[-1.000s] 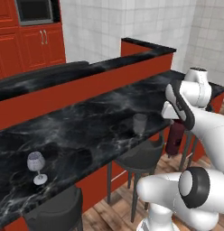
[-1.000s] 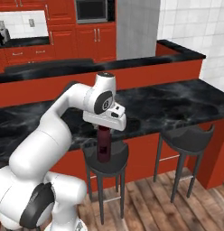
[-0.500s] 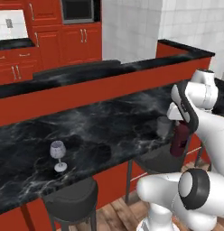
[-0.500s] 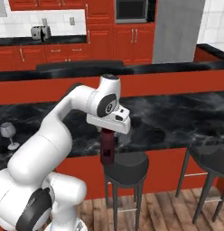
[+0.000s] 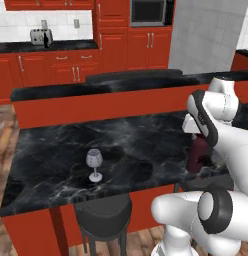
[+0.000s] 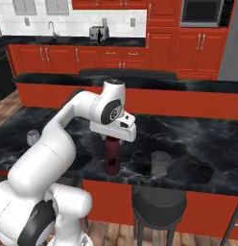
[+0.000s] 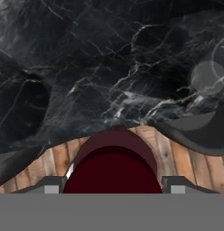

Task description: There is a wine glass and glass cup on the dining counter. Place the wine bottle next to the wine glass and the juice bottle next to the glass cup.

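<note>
We see the gripper (image 6: 113, 139) clamped on the juice bottle (image 6: 112, 157) — its jaws stand one on each side of the bottle's upper part, as the hand view confirms with the maroon body (image 7: 114, 164) between the two finger tips. The bottle hangs directly below the gripper, upright, long axis vertical, neck up into the hand and base down. In the hand view its base hangs over the floor, short of the near edge of the dining counter (image 6: 197, 144).

The glass cup (image 6: 160, 163) stands upright near the bottle, to the gripper's right and near the same front edge. The wine glass (image 5: 94, 164) stands upright well apart on the gripper's left, stem vertical, also near the front edge.

Open marble lies beyond the gripper, up to the raised red ledge (image 5: 96, 102). Below the counter edge, dark round stools (image 6: 160, 203) stand on the wooden floor — one just under the cup.
</note>
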### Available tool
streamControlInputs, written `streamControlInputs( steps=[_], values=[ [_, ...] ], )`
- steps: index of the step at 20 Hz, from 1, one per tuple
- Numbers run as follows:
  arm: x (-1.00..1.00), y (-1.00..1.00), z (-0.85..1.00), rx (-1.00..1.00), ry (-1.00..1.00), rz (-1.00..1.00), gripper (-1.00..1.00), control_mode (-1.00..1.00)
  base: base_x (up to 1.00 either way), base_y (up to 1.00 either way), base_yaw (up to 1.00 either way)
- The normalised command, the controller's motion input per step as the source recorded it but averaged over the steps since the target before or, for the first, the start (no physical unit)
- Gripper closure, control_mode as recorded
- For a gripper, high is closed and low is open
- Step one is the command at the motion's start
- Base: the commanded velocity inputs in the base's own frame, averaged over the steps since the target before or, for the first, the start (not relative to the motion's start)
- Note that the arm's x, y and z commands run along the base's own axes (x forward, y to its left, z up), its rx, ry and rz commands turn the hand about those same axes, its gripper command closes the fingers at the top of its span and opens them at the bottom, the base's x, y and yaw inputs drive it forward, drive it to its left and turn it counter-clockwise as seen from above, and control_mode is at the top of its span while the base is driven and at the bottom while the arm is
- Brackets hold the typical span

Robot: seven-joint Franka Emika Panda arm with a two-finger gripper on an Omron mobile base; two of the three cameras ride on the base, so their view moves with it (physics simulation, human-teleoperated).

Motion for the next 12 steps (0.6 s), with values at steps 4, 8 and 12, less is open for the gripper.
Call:
streamControlInputs(
  steps=[4,8,12],
  values=[
    [0.00,0.00,0.00,0.00,0.00,0.00,1.00,1.00,0.39,-0.38,0.24],
    [0.00,0.00,0.00,0.00,0.00,0.00,1.00,1.00,0.21,-0.45,0.20],
    [0.00,0.00,0.00,0.00,0.00,0.00,1.00,1.00,0.10,-0.39,0.12]
  ],
)
